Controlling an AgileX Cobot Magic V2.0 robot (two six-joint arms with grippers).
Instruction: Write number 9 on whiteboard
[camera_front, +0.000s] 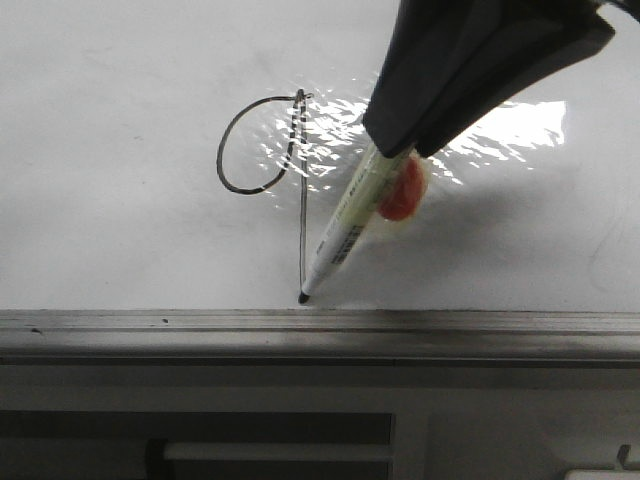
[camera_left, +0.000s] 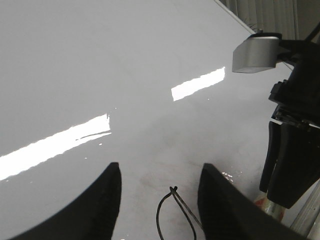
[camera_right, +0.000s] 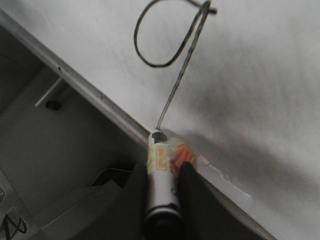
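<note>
The whiteboard (camera_front: 120, 90) is glossy white with glare, and a grey metal rail (camera_front: 320, 330) runs along its near edge. The number 9 (camera_front: 262, 145) is a thin black line: a round loop joined to a long straight stem (camera_front: 303, 230) running down toward the rail. It also shows in the right wrist view (camera_right: 165, 45) and partly in the left wrist view (camera_left: 172, 210). My right gripper (camera_right: 164, 170) is shut on a white marker (camera_front: 345, 230) with a red-orange piece taped on. The marker tip (camera_front: 303, 297) touches the stem's lower end. My left gripper (camera_left: 159, 205) is open and empty above the loop.
Below the rail is a grey cabinet front with a white bar handle (camera_front: 275, 452). The right arm's camera housing (camera_left: 256, 52) and dark wrist (camera_left: 292, 150) show beside my left gripper. The board's far edge (camera_left: 235, 15) runs at the back.
</note>
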